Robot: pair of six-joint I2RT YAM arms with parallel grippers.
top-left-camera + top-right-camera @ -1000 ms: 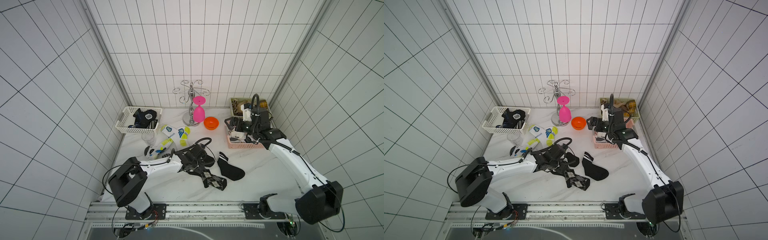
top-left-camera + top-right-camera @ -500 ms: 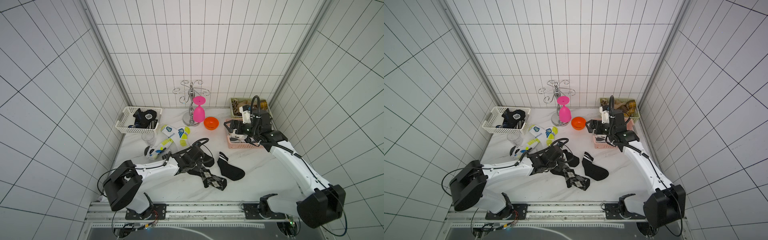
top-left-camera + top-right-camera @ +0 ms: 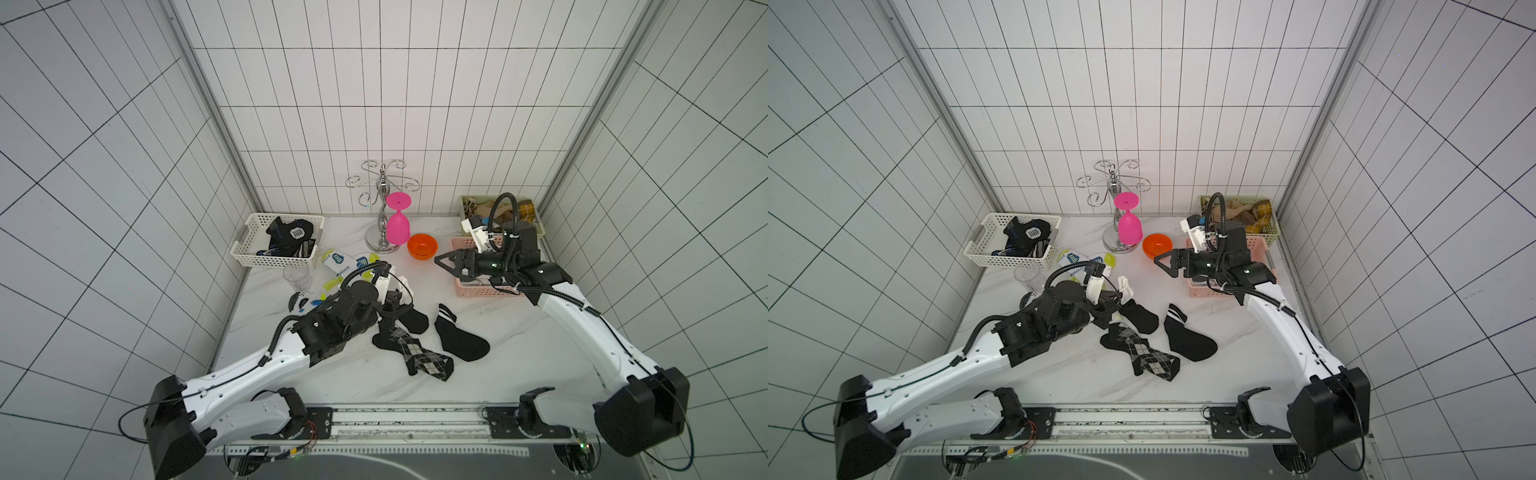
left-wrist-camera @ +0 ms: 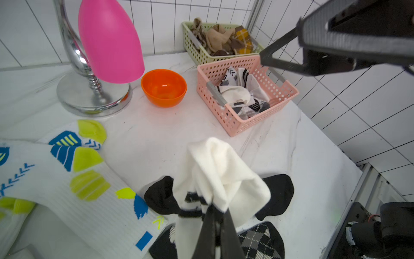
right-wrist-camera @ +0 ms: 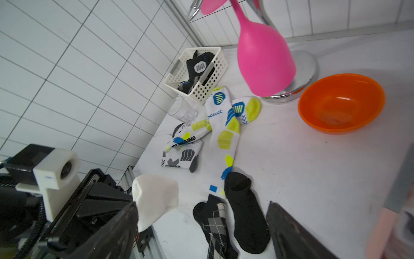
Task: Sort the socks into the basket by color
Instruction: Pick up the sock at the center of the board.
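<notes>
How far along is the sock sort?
Done: dark socks in the white basket, white ones in the pink basket, brown ones in the green basket. In hand: left gripper shut on a white sock; right gripper open. Left: argyle sock, two black socks, printed white socks.

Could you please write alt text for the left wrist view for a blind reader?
The shut left gripper holds a white sock with black stripes above black socks. Beyond stand a pink basket of white socks, an orange bowl and a green basket of brown socks.

The white printed sock (image 5: 184, 143) reads roughly "UNAIBE".
</notes>
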